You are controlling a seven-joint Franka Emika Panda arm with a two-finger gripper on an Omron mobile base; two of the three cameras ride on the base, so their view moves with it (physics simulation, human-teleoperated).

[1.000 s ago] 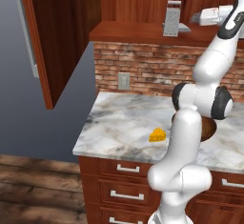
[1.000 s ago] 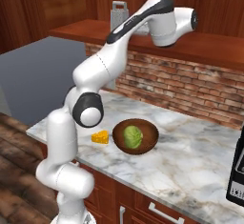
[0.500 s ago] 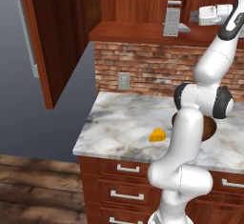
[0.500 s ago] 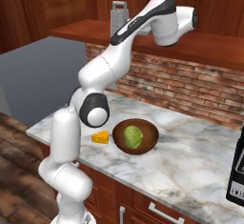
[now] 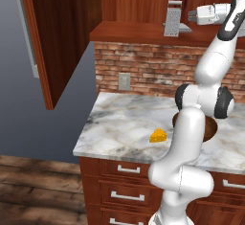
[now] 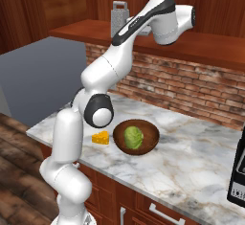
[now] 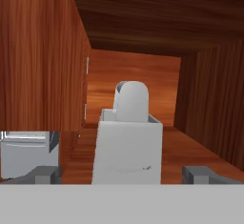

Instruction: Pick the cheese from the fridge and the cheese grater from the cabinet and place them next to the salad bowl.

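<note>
**Cheese is down by the bowl, grater not yet in hand**

The cheese (image 5: 158, 136) is sitting on the marble counter (image 5: 119, 123) just beside the salad bowl (image 6: 136, 137), so that half of the job is looking finished. In the right base view the cheese (image 6: 100, 138) is lying at the bowl's left rim, close enough to count as next to it, though I cannot tell whether the two are touching.

Now the arm is reaching high into the cabinet (image 5: 143, 4). The cheese grater (image 5: 173, 18) is standing upright on the wooden shelf, and the gripper (image 5: 191, 16) is lining up level with it, just beside it. From the hand view the gripper (image 7: 126, 173) is showing its jaws spread wide, one fingertip on either side of the grater (image 7: 127, 137), with nothing pinched between them. So what is left, by my reckoning: close on the grater, lift it out, carry it down and set it by the bowl.

Some things are hard to call. In the left base view the arm is covering most of the bowl. In the right base view the arm's upper link is crossing in front of the grater (image 6: 119, 16), hiding its lower part. Whether the fingers are reaching past the grater's sides or stopping short is not clear from any angle.
</note>
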